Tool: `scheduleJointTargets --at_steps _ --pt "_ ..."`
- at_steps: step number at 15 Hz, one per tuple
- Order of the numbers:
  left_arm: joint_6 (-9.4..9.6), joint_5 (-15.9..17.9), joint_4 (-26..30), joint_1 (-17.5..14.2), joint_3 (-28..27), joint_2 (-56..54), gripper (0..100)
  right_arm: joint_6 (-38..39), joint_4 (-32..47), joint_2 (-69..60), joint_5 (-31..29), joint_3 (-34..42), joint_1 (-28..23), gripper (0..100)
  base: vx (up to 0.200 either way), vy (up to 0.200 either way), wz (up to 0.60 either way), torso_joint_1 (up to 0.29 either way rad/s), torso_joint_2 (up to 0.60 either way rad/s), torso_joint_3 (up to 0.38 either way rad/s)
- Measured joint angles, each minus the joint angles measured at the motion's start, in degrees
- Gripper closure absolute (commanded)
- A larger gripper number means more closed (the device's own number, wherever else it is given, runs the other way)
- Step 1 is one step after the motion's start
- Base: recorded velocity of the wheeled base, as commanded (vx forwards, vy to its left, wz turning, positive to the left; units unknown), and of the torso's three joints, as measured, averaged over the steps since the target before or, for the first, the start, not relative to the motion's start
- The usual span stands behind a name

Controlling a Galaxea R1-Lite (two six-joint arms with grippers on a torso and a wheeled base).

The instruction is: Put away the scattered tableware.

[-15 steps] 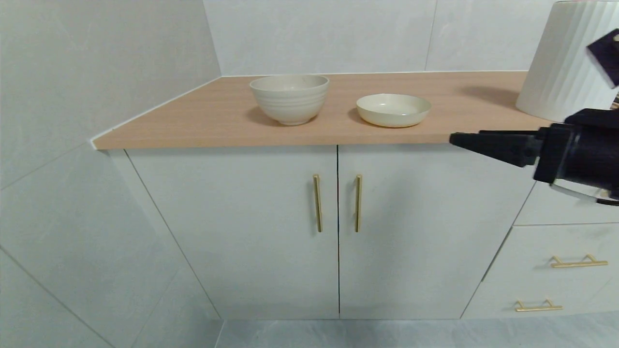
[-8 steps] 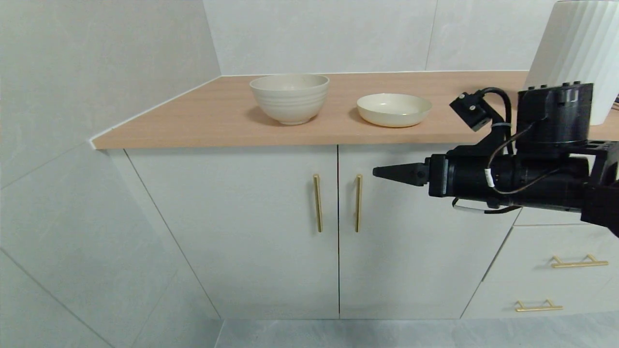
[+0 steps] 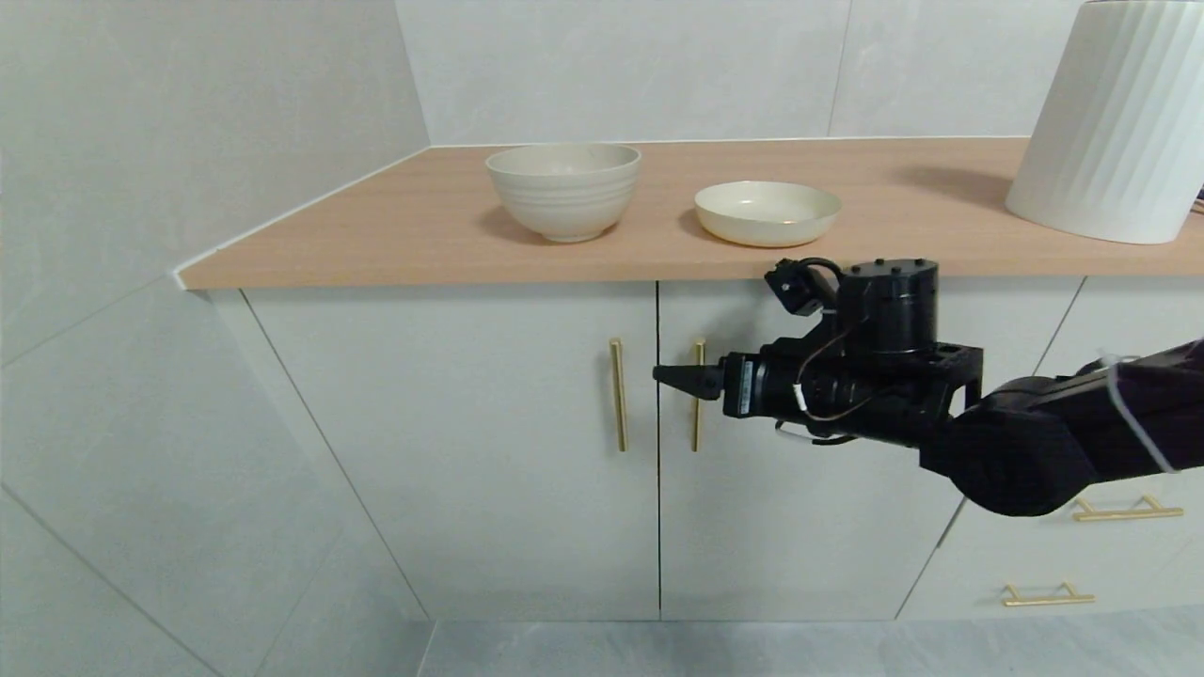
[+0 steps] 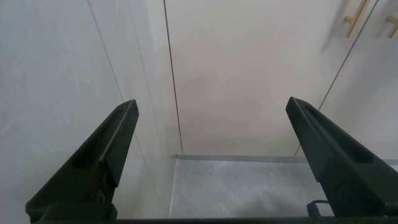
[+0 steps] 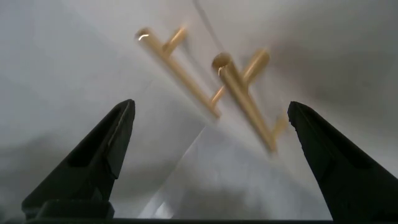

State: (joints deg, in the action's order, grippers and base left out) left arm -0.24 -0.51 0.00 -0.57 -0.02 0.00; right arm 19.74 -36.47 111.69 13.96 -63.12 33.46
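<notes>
Two spread fingers of the right gripper [image 3: 673, 376] are now brought down to the right door handle [image 3: 697, 425]; bowl [image 3: 563, 191] and shallow dish [image 3: 767, 213] are seen on the countertop [image 3: 423, 246] above that handle, untouched.

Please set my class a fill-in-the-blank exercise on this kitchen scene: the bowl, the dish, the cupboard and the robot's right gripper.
1. On the countertop, the bowl stands on the robot's ____ of the dish.
2. Both cupboard doors are ____.
3. The right gripper is in front of the doors' gold ____.
4. Its jaws are ____.
Missing words: left; shut; handles; open.
</notes>
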Motion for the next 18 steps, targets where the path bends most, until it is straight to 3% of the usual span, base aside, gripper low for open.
scheduleJointTargets --at_steps 12,18 --pt "0.0 0.02 0.0 0.0 0.02 0.0 0 2.01 -11.09 7.0 -1.4 2.79 3.06 0 0.0 0.0 0.0 0.0 0.0 0.0" --pt "0.0 0.0 0.0 0.02 0.02 0.0 0 3.28 -10.9 3.52 5.78 7.61 3.16 0 0.0 0.0 0.0 0.0 0.0 0.0"
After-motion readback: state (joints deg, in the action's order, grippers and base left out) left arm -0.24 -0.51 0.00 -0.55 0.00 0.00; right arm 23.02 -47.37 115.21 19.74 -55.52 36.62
